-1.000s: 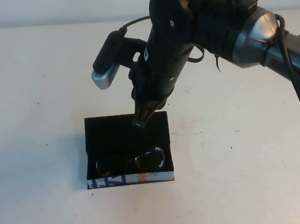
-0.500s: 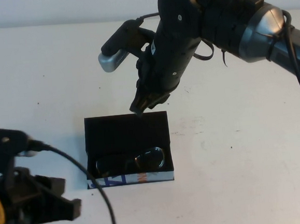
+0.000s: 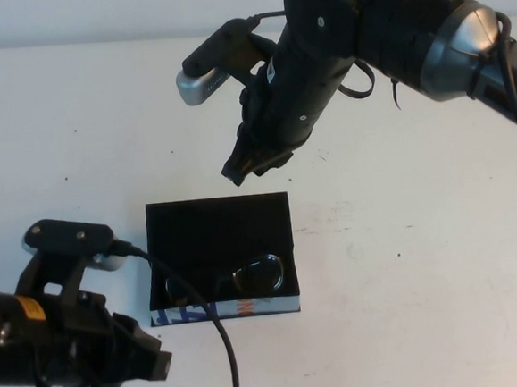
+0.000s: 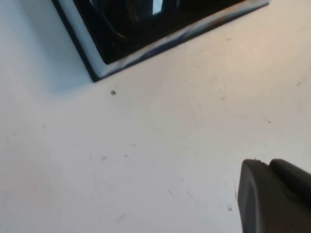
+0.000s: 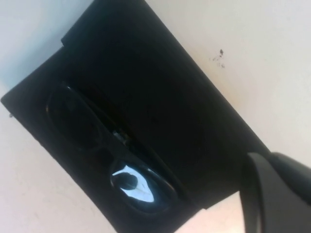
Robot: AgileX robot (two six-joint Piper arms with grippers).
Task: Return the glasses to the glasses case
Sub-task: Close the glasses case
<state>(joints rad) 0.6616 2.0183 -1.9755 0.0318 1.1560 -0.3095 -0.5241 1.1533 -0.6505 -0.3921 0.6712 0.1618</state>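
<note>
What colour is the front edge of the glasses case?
White with blue and orange marks on the glasses case; the high view shows it best.

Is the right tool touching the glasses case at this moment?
Apart. In the high view, the right tool hangs beyond the far edge of the glasses case, with bare table between them. The left tool sits near-left of the case.

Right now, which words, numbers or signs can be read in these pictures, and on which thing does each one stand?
No text reads clearly.
Glasses case front edge: blue and orange marks, too blurred to read.
Left gripper, near the case's front-left corner: yellow sticker on its arm, unreadable.
Right gripper, above the table behind the case: pale label, unreadable.
Glasses: no marking seen.
</note>
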